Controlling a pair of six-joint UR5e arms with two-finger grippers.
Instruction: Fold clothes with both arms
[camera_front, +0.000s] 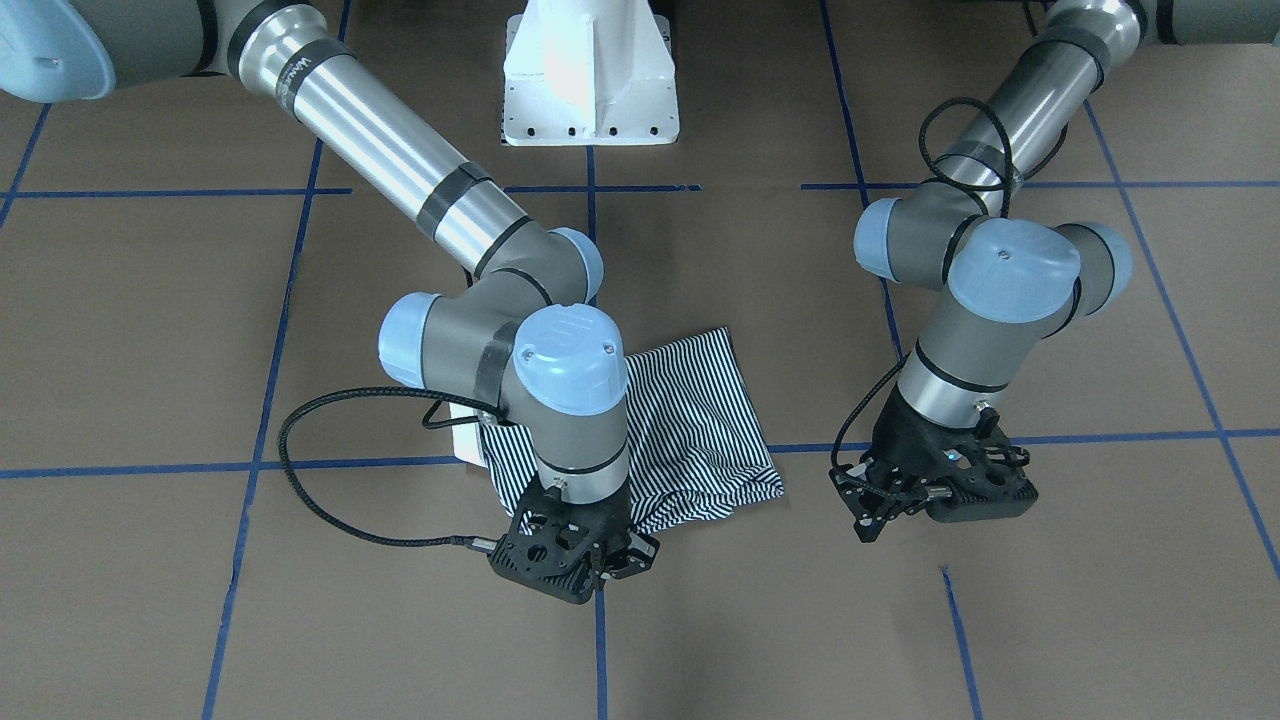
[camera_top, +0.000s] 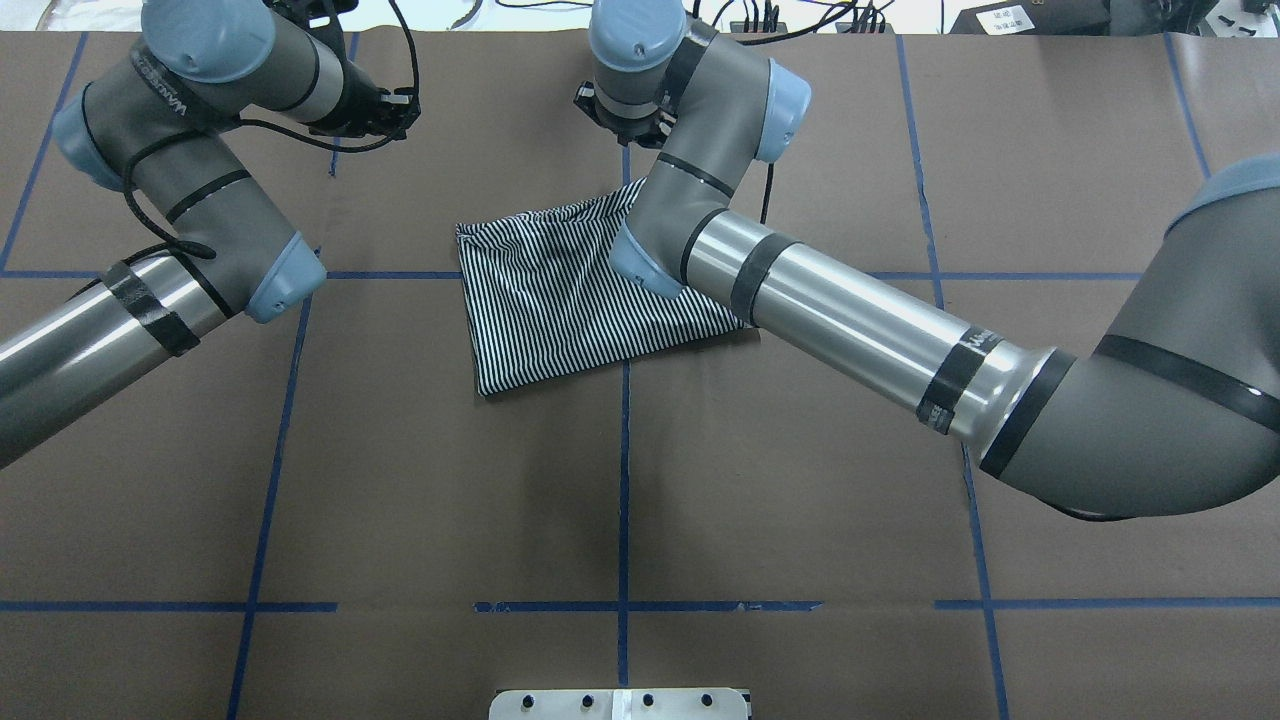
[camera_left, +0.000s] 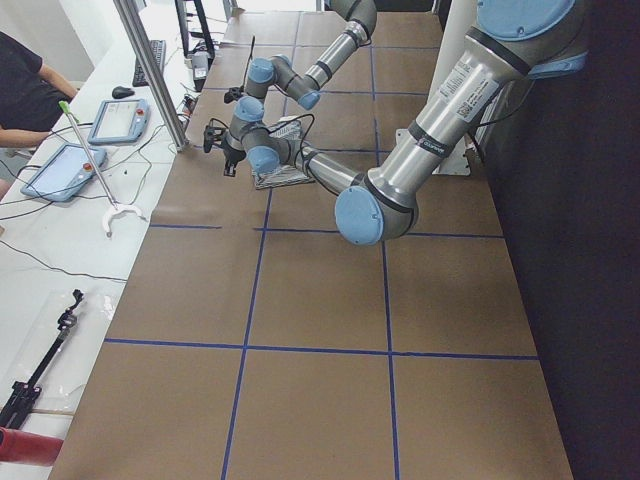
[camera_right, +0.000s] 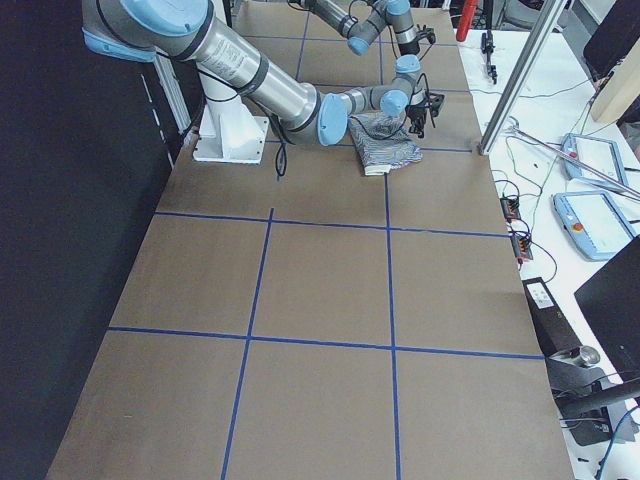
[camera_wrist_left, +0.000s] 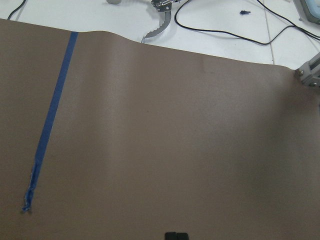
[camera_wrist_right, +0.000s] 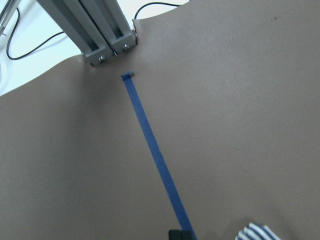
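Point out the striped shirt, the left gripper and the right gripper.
striped shirt (camera_top: 550, 300), overhead view, middle of the flat fabric.
left gripper (camera_front: 868, 505), front-facing view, between its fingertips.
right gripper (camera_front: 585, 580), front-facing view, at its black finger end.

A folded striped shirt (camera_top: 560, 300) lies on the brown table (camera_top: 450, 480).
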